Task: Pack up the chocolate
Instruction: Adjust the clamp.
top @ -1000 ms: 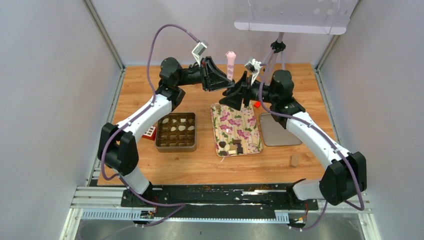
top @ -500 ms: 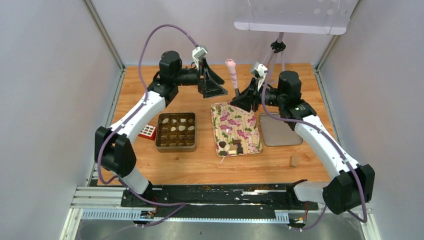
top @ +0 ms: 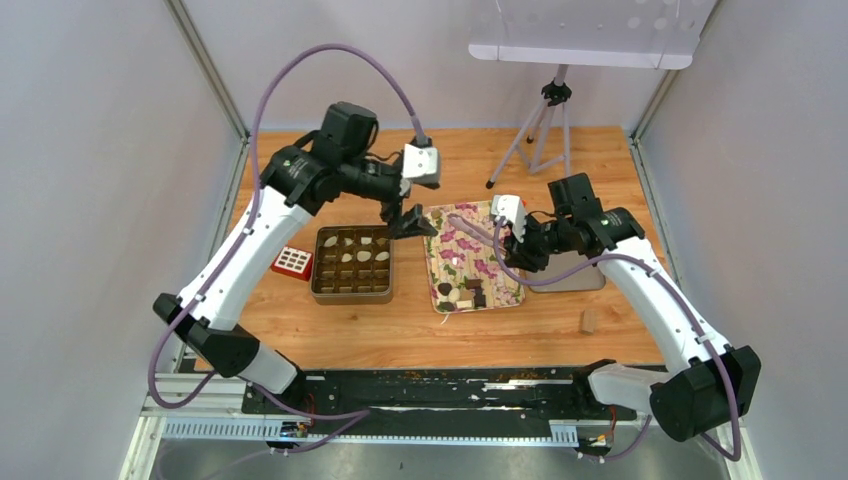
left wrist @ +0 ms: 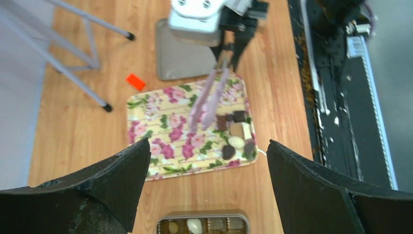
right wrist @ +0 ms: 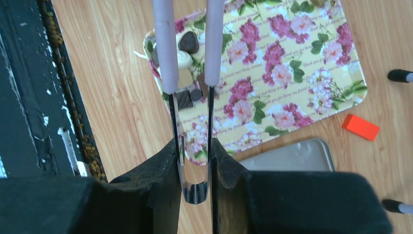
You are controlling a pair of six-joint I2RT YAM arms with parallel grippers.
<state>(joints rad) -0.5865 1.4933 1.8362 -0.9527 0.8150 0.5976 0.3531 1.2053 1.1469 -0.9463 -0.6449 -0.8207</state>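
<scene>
Several small dark, cream and tan chocolate pieces (top: 462, 293) (left wrist: 236, 139) (right wrist: 185, 44) lie at the near end of a floral tray (top: 485, 262). More chocolate sits in the cells of a metal tin (top: 351, 263) (left wrist: 204, 226) to its left. My right gripper (top: 515, 245) (right wrist: 194, 146) is shut on the steel bend of pink-tipped tongs (top: 475, 228) (right wrist: 195, 185) (left wrist: 209, 102), whose tips hang slightly apart above the tray's pieces. Above the gap between tin and tray, my left gripper (top: 410, 220) (left wrist: 208, 146) is wide open and holds nothing.
The tin's grey lid (top: 585, 275) (right wrist: 292, 156) lies right of the tray. A small red block (left wrist: 135, 81) (right wrist: 360, 126) is behind the tray. A tan block (top: 588, 320) stands near right, a red-and-white card (top: 292, 262) left of the tin, a tripod (top: 540, 130) at the back.
The left gripper opened and let go of the upright tongs, which stayed in the right gripper. Both arms then came down, the right one tipping the tongs over the tray.
</scene>
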